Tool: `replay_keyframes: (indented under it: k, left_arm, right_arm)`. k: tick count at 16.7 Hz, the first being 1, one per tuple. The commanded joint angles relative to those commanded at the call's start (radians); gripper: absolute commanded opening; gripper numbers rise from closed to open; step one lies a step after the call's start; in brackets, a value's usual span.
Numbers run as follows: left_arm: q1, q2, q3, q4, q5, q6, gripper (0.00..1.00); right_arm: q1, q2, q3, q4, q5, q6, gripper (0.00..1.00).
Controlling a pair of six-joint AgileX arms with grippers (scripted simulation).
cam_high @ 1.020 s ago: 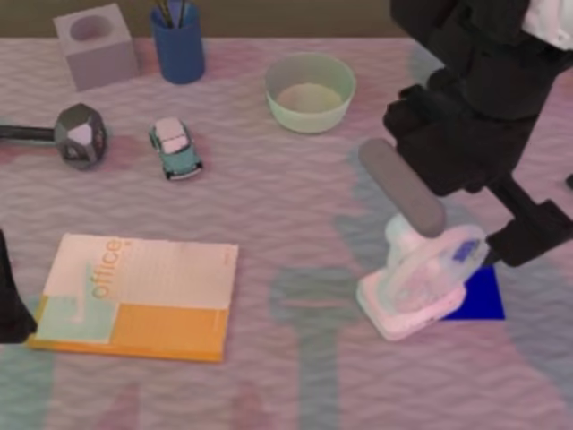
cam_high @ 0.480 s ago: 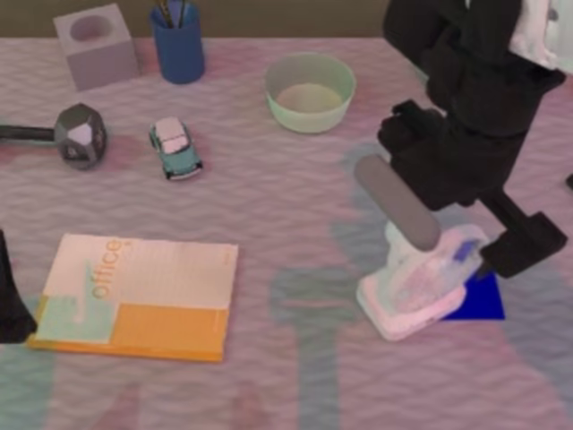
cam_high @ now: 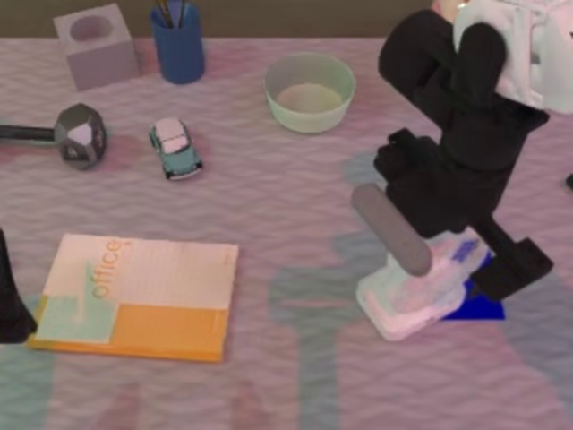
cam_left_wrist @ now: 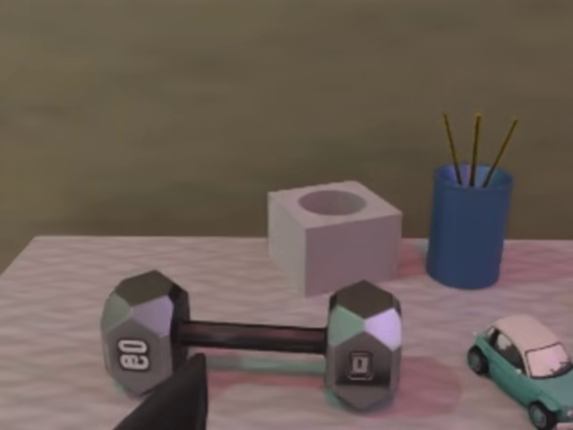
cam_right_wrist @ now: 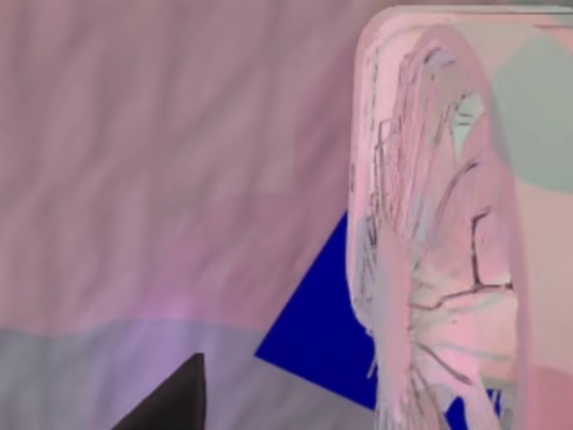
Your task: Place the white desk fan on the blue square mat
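The white desk fan (cam_high: 407,300) stands upright at the table's right, its base over the left part of the blue square mat (cam_high: 481,309); only a blue strip shows past it. My right gripper (cam_high: 457,269) hangs open above the fan, one finger on each side, touching nothing. The right wrist view shows the fan's grille (cam_right_wrist: 439,233), the blue mat (cam_right_wrist: 327,336) beneath it and one dark fingertip (cam_right_wrist: 175,399) apart from both. My left gripper (cam_high: 7,300) is parked at the left edge, with only one finger (cam_left_wrist: 175,403) visible in the left wrist view.
An orange-and-white booklet (cam_high: 139,296) lies front left. A toy car (cam_high: 175,148), a dumbbell (cam_high: 76,134), a grey block (cam_high: 94,45) and a blue pencil cup (cam_high: 177,40) sit back left. A pale green bowl (cam_high: 310,91) is behind the fan.
My right arm has moved further down over the fan, its fingers spread. The fan stays standing on the mat. The left arm has not moved.
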Motion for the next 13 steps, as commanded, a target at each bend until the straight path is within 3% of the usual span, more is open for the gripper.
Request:
replay_keyframes:
  k: [1, 13]
  left_arm:
    - [0.000, 0.000, 0.000, 0.000, 0.000, 0.000, 1.00]
    - [0.000, 0.000, 0.000, 0.000, 0.000, 0.000, 1.00]
  right_arm:
    - [0.000, 0.000, 0.000, 0.000, 0.000, 0.000, 1.00]
    - [0.000, 0.000, 0.000, 0.000, 0.000, 0.000, 0.10]
